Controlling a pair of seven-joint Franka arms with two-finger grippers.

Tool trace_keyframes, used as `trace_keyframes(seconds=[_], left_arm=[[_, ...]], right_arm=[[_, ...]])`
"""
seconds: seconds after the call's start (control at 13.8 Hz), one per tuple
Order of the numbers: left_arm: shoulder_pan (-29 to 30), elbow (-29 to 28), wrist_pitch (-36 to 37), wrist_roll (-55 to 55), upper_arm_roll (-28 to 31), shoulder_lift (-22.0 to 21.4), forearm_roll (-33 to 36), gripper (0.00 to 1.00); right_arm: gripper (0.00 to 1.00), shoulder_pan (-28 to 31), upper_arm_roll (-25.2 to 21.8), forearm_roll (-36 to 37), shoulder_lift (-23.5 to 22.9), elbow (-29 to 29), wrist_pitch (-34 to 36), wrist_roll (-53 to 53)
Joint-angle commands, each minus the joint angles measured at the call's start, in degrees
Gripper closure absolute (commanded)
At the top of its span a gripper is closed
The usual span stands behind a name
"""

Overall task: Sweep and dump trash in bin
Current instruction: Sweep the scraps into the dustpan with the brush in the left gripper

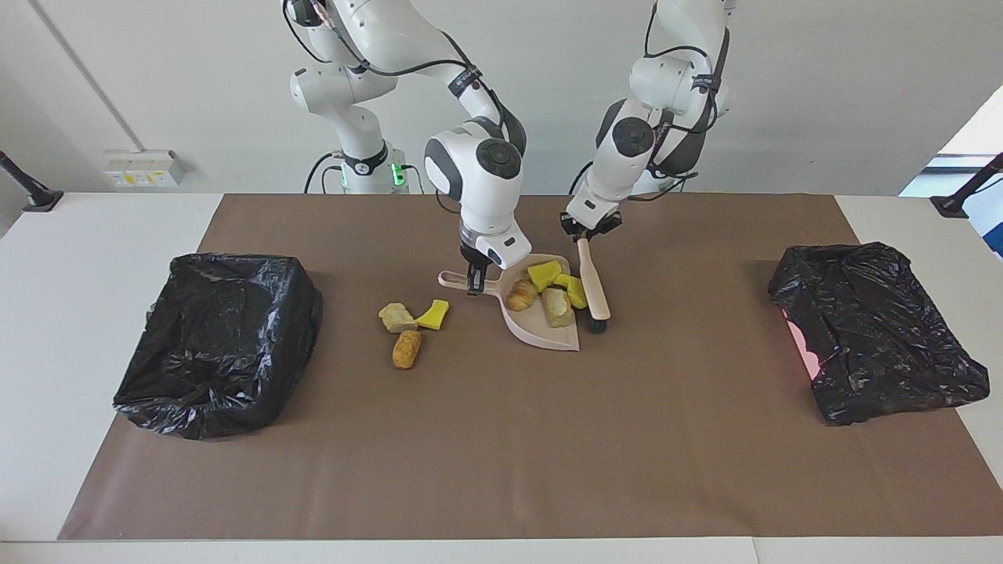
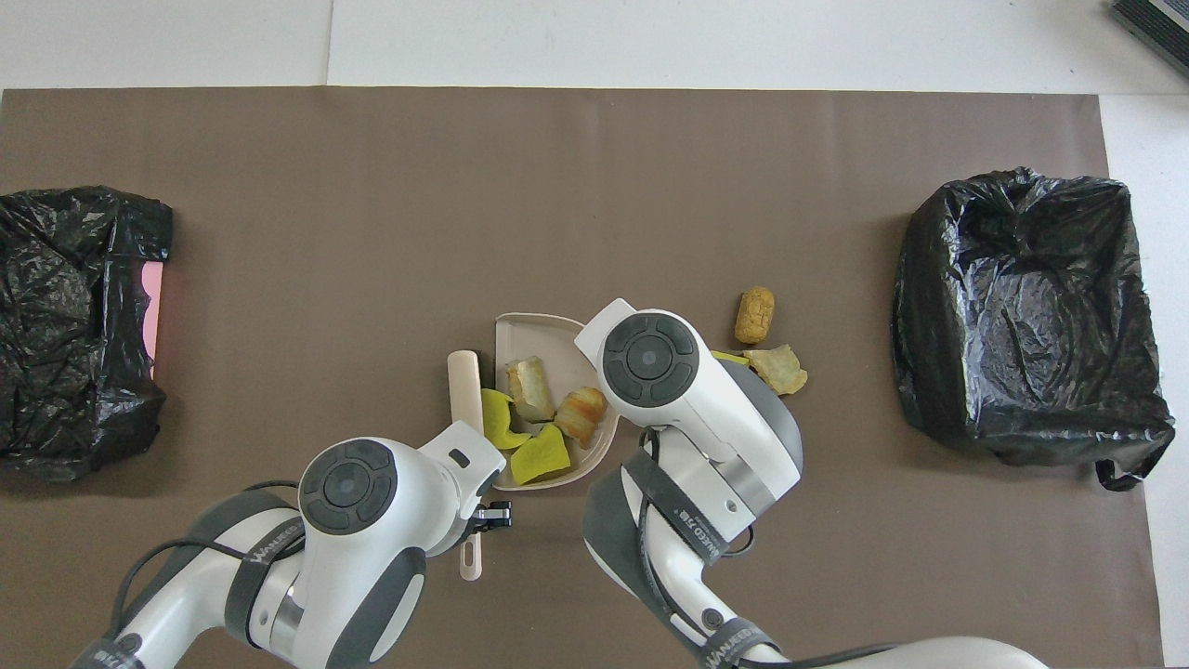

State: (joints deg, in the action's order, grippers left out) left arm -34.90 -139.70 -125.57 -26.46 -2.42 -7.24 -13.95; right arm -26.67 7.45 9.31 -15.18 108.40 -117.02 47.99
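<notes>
Brown paper [image 1: 501, 439] covers the white table [image 1: 94, 235], a black-bagged bin [image 1: 219, 341] at the right arm's end and a second black bag [image 1: 878, 337] over something pink at the left arm's end. The right arm bends down from its base with its wrist turned downward, and the right gripper [image 1: 473, 283] is clamped on the handle of the pale pink dustpan [image 1: 548, 329], which lies flat on the paper. The left arm leans in toward the table's middle; the left gripper [image 1: 586, 233] is closed around the handle of the beige hand brush [image 1: 593, 286], whose black bristles touch the paper at the dustpan's open edge. Four pieces of trash lie in the pan, just below and between the two grippers: a yellow sponge piece [image 1: 544, 274], an orange-tan striped lump [image 1: 521, 295], a beige chunk [image 1: 558, 307] and a second yellow piece [image 1: 576, 291] against the brush. Three more rest on the paper toward the bin from the right gripper: a beige chunk [image 1: 397, 317], a yellow scrap [image 1: 433, 314] touching it, and a tan lump [image 1: 406, 349] just beside them.
</notes>
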Motion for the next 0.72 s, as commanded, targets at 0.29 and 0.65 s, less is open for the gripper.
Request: trace_keyframes(seconds=[0.29, 0.65], left_arm=[[-1.3, 9.4, 6.1, 0.3, 1.0, 5.3, -1.4, 1.00], [0.0, 9.3, 6.5, -8.9, 1.3, 5.4, 1.1, 1.00]], right_arm=[[1.00, 0.1, 0.3, 1.1, 0.5, 0.1, 1.0, -2.8], [1.00, 0.6, 0.4, 1.1, 0.3, 0.2, 0.1, -2.8]])
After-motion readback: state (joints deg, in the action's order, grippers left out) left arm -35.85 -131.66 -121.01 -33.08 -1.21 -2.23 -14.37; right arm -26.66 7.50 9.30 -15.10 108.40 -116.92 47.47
